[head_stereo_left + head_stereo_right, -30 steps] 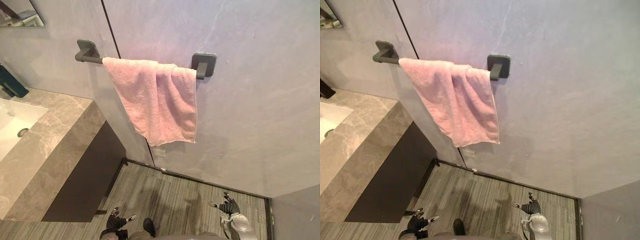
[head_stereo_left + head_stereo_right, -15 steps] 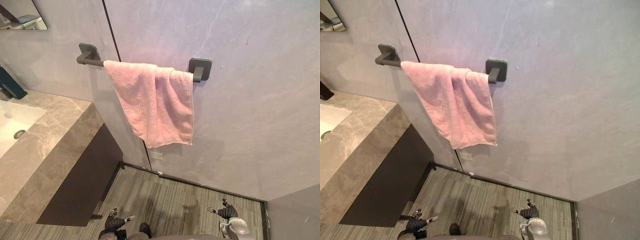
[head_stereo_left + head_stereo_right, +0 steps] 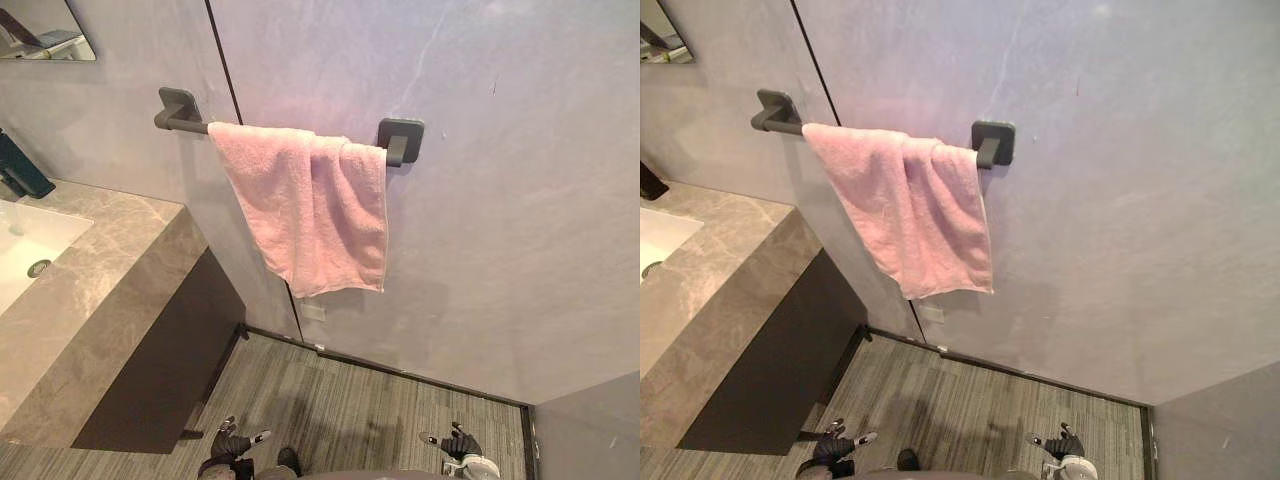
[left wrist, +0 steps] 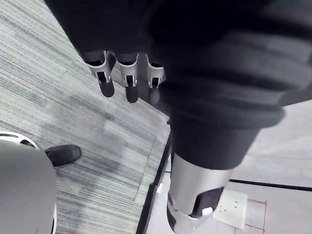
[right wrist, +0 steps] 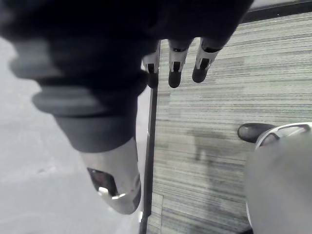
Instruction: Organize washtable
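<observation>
Pink towel [image 3: 315,215] on rail [image 3: 190,124] (skewed), marble washtable [image 3: 100,270]

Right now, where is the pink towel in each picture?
Left eye view: the towel hangs in the upper middle, draped over the dark bar.
Right eye view: the towel hangs upper left of the middle, on that bar.
Left wrist view: faces the grey floor instead.
Right wrist view: faces the grey floor instead.
Shared landmark: the bracket at the bar's right end, beside the towel's edge.
</observation>
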`<state>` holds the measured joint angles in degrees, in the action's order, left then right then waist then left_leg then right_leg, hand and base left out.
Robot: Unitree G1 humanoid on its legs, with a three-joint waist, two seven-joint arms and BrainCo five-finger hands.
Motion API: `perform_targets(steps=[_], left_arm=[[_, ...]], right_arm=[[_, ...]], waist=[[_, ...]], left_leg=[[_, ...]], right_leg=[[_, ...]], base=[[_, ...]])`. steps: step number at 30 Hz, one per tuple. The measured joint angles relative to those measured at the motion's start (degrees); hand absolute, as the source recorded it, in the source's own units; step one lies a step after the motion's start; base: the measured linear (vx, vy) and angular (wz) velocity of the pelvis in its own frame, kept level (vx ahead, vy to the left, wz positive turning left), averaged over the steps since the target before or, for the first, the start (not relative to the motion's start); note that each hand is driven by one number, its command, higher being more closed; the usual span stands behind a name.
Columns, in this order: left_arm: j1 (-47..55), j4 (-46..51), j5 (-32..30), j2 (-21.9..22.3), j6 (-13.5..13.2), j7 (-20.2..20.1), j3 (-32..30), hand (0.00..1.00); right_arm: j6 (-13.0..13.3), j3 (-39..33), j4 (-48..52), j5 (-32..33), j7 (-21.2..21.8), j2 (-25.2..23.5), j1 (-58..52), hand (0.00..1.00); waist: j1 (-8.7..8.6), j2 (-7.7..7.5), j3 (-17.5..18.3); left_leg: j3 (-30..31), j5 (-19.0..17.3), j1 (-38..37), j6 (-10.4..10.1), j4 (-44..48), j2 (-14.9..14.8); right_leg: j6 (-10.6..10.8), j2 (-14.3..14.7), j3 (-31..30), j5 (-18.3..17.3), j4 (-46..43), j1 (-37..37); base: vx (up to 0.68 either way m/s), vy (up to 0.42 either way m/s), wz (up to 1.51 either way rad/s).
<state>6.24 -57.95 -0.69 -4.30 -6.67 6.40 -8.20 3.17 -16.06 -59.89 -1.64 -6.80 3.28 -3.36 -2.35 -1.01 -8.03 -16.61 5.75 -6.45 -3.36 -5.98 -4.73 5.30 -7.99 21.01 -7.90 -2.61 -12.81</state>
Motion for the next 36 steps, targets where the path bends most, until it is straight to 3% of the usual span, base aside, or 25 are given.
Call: perform_targets(steps=[8,11,12,14,15,16,17,18,19,20,21,22,23,26,30,36], left_arm=[[-0.03,1.37,0.06,-0.79,-0.05,0.11,1.03,0.00],[-0.05,3.33,0.31,-0.17,-0.10,0.25,1.24,0.00],[-0.26,4.80,1.36,-0.04,-0.23,0.22,1.73,0.00],[-0.85,5.44,2.16,0.10,-0.17,0.30,0.82,0.00],[-0.35,5.46,2.22,0.14,-0.21,0.26,0.98,0.00],[0.05,5.37,2.21,0.53,-0.23,0.24,0.99,0.00],[-0.29,5.18,2.19,1.24,-0.22,0.20,1.07,0.00],[-0.54,5.24,2.14,1.44,-0.27,0.18,1.38,0.00],[-1.33,4.95,2.09,1.07,-0.49,0.17,3.44,0.00],[-2.61,4.29,2.00,-0.17,-0.51,0.14,3.56,0.00],[-3.96,3.01,1.67,-0.06,-0.12,-0.04,3.62,0.00],[-4.31,2.84,1.20,0.90,0.04,0.00,3.83,0.00],[-4.88,2.84,0.87,1.37,0.06,0.06,4.66,0.00],[-5.78,3.40,-0.02,0.78,-0.22,0.16,7.02,0.00],[-4.30,3.35,-0.12,0.71,-0.29,0.27,7.47,0.00],[-1.54,2.72,-2.35,1.18,-0.12,0.06,5.60,0.00]], right_arm=[[-0.02,0.25,0.75,-0.77,-0.80,0.60,1.94,0.00],[-0.02,0.91,3.56,-1.22,-1.78,1.06,4.43,0.00],[-0.08,1.34,6.03,-1.27,-2.09,0.79,5.31,0.00],[-0.17,1.35,7.48,-1.28,-2.19,0.38,5.81,0.00],[-0.25,1.34,9.48,-1.36,-2.32,0.46,5.81,0.00],[-0.23,1.37,10.59,-1.52,-2.45,0.66,5.68,0.00],[-0.21,1.39,11.49,-2.11,-2.88,1.54,6.53,0.00],[-0.31,1.37,11.47,-2.55,-2.88,1.55,6.57,0.00],[-0.51,1.38,11.39,-3.21,-2.92,1.71,6.46,0.00],[-0.43,1.31,10.87,-3.37,-2.98,1.26,6.33,0.00],[-0.39,1.23,9.67,-3.45,-2.98,1.47,6.96,0.00],[-1.14,1.09,9.57,-3.43,-3.06,1.95,7.71,0.00],[-1.23,0.49,9.59,-3.42,-3.11,2.72,8.13,0.00],[-1.27,1.07,9.60,-3.46,-3.03,2.08,8.68,0.00],[-1.75,1.89,9.60,-3.94,-2.97,0.55,8.39,0.00],[-2.49,1.43,12.18,-5.91,-2.50,-1.22,4.84,0.00]], waist=[[0.38,0.95,-1.47],[1.39,2.24,-2.72],[1.74,1.61,-3.26],[2.03,0.91,-3.70],[2.10,0.62,-3.86],[1.68,1.53,-3.49],[1.21,3.57,-3.08],[0.99,3.78,-2.92],[-0.03,4.85,-2.05],[-1.18,3.13,-1.94],[-1.01,3.28,-2.90],[-0.95,4.29,-3.30],[-1.96,4.85,-3.86],[-1.57,3.69,-4.02],[-1.28,2.88,-4.48],[0.01,0.97,-4.21]], left_leg=[[5.54,2.96,4.33,-0.48,0.44,-0.09],[7.48,6.86,8.80,-0.84,0.50,-0.26],[8.18,7.02,12.87,-1.61,4.20,-0.16],[3.40,-2.41,15.34,0.49,17.33,-0.99],[-0.91,-8.95,15.13,1.63,27.68,-2.17],[-3.21,-11.26,14.54,1.11,31.49,-3.48],[-4.59,-11.72,15.62,1.21,32.25,-3.97],[-4.62,-11.63,15.79,1.20,31.28,-3.76],[1.41,-10.70,14.58,0.20,20.70,-1.06],[3.79,-11.21,14.19,0.11,19.21,0.80],[1.23,-14.17,13.88,0.12,24.71,-0.35],[0.10,-15.08,10.00,-1.01,22.30,-1.06],[0.82,-13.74,7.60,-0.02,16.63,0.48],[0.92,-10.13,5.95,0.73,11.69,3.52],[0.40,-7.72,3.26,1.98,8.43,4.44],[-0.91,-6.19,-0.86,1.91,4.63,5.21]], right_leg=[[-0.13,0.92,6.01,0.04,-0.38,0.39],[-1.04,0.69,8.73,-0.46,-3.22,4.48],[-1.94,-0.88,11.35,-0.35,-4.31,7.14],[-2.09,-2.42,12.01,-0.23,-5.67,7.46],[-2.05,-3.69,12.30,-0.21,-6.85,7.07],[-1.96,-3.85,12.33,-0.20,-7.81,7.03],[-1.52,-3.24,12.15,-0.47,-9.51,7.50],[-1.45,-3.09,11.63,-0.73,-9.20,8.41],[-3.72,1.43,9.37,0.83,-4.00,10.44],[-4.71,1.01,9.21,3.28,-1.52,10.33],[-4.20,0.35,11.17,4.34,-2.13,10.35],[-4.12,-0.37,11.81,4.26,-5.48,11.79],[-3.59,-1.61,12.13,3.77,-8.49,12.89],[-2.85,-4.43,11.68,3.26,-10.52,14.20],[-2.48,-5.32,10.89,3.30,-11.72,13.93],[-2.68,-7.38,11.03,1.40,-16.40,12.97]], base=[[-0.04,-0.025,0.40],[-0.17,-0.001,0.52],[-0.16,0.009,0.58],[-0.11,0.051,0.27],[-0.07,0.101,0.06],[-0.10,0.141,0.12],[-0.09,0.104,0.20],[-0.23,0.081,0.59],[-0.22,0.044,0.85],[-0.19,0.015,1.00],[-0.08,0.036,0.68],[-0.10,0.092,0.50],[-0.17,0.158,0.27],[-0.18,0.120,0.14],[-0.18,0.046,-0.06],[-0.14,0.008,0.05]])
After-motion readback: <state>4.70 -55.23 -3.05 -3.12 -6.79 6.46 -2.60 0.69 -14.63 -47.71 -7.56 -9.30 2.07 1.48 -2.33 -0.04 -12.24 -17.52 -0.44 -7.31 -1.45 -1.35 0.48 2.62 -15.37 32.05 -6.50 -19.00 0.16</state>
